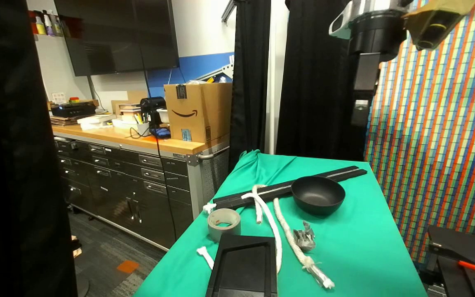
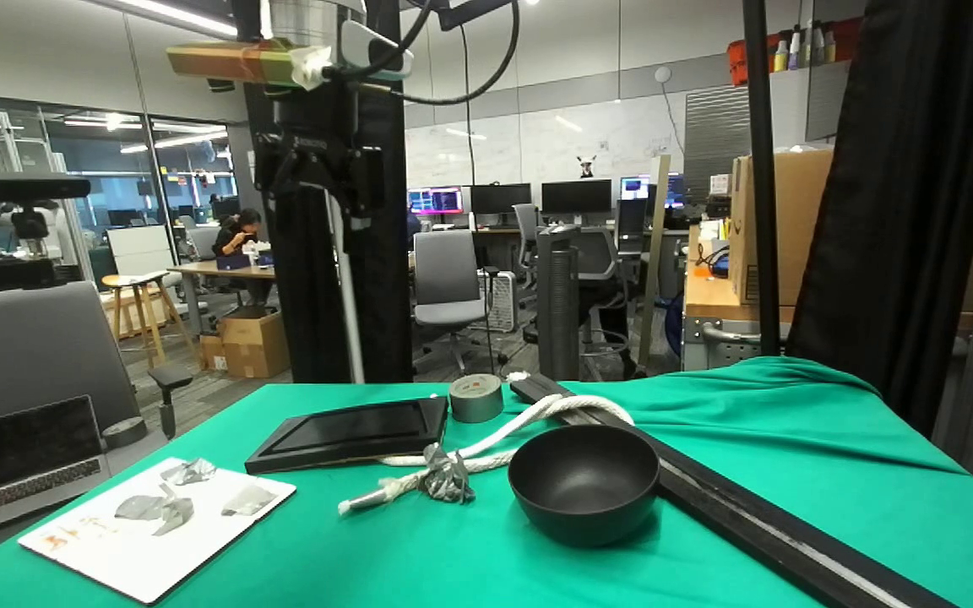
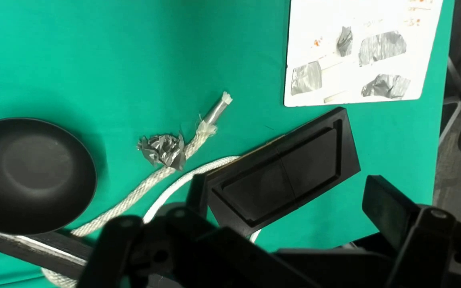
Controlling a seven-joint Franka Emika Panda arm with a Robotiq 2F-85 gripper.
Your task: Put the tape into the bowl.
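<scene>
The tape (image 1: 230,234) is a grey-white roll lying flat on the green cloth, beside a corner of the black slab. It also shows in an exterior view (image 2: 476,408). In the wrist view it is not seen; my gripper covers that area. The black bowl (image 1: 318,198) stands upright and empty on the cloth, apart from the tape. It shows in an exterior view (image 2: 584,498) and at the left of the wrist view (image 3: 34,176). My gripper (image 3: 292,198) is open and empty, high above the table; both exterior views show it there (image 1: 362,109) (image 2: 322,198).
A black rectangular slab (image 1: 243,268) lies beside the tape. White ropes (image 1: 289,231) and a crumpled silver piece (image 2: 448,477) lie between tape and bowl. A long black rod (image 2: 757,528) runs beside the bowl. A white board (image 2: 157,561) with tape scraps lies at one edge.
</scene>
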